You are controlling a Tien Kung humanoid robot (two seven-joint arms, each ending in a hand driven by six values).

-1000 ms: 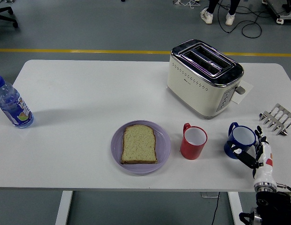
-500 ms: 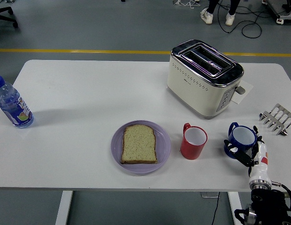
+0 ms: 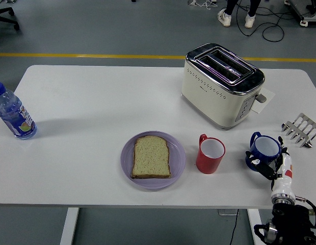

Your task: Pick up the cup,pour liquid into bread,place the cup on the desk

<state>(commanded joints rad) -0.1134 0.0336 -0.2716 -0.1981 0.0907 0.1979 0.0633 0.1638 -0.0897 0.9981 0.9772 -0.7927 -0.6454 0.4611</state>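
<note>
While the right hand (image 3: 272, 167) reaches in from the lower right corner, its dark fingers (image 3: 259, 167) curl against the near side of the blue cup (image 3: 264, 151) on the white table (image 3: 86, 102); a firm grip cannot be confirmed. Left of it stand a red mug (image 3: 209, 154) and a purple plate (image 3: 178, 159) carrying bread (image 3: 151, 156). Farther back sits a toaster (image 3: 220, 84).

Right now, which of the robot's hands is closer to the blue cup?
The right hand. Its fingers are wrapped around the blue cup near the table's right front corner. The left hand is nowhere in view.
</note>
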